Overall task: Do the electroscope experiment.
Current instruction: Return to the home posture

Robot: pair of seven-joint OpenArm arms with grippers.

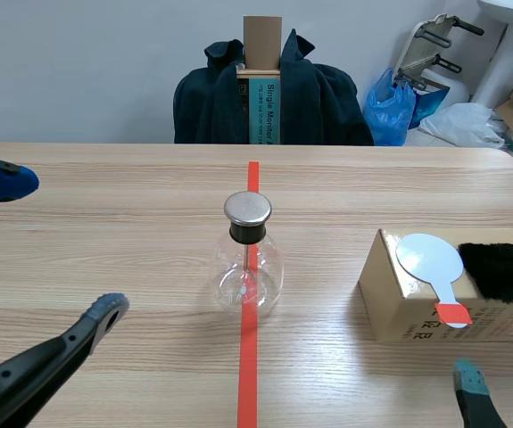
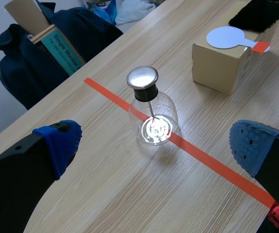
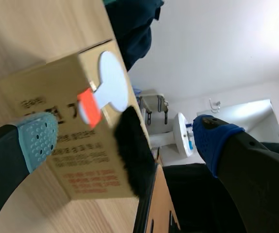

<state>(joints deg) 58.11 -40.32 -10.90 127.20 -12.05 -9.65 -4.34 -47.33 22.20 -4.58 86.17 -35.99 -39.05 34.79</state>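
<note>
While its two blue-padded fingers [image 2: 57, 143] stand wide apart with nothing between them, the left gripper [image 2: 154, 145] hangs over the table [image 1: 104, 232] to the near left of the glass flask [image 1: 248, 267]. The flask stands upright on the orange-red tape line [image 1: 248, 374] at mid-table, a metal disc [image 1: 248, 209] capping its black stopper [image 1: 247, 234]. The right gripper [image 3: 124, 138], fingers [image 3: 35, 138] likewise spread and holding nothing, sits to the flask's near right, close before a cardboard box [image 1: 399, 312]. On that box, right of the flask, lie a white round paddle [image 1: 429, 258] with an orange-red handle tip and, just beside it, a black furry cloth [image 1: 501, 267]. Beyond the flask, past the table's far edge, a dark jacket [image 1: 202, 107] is bundled.
</note>
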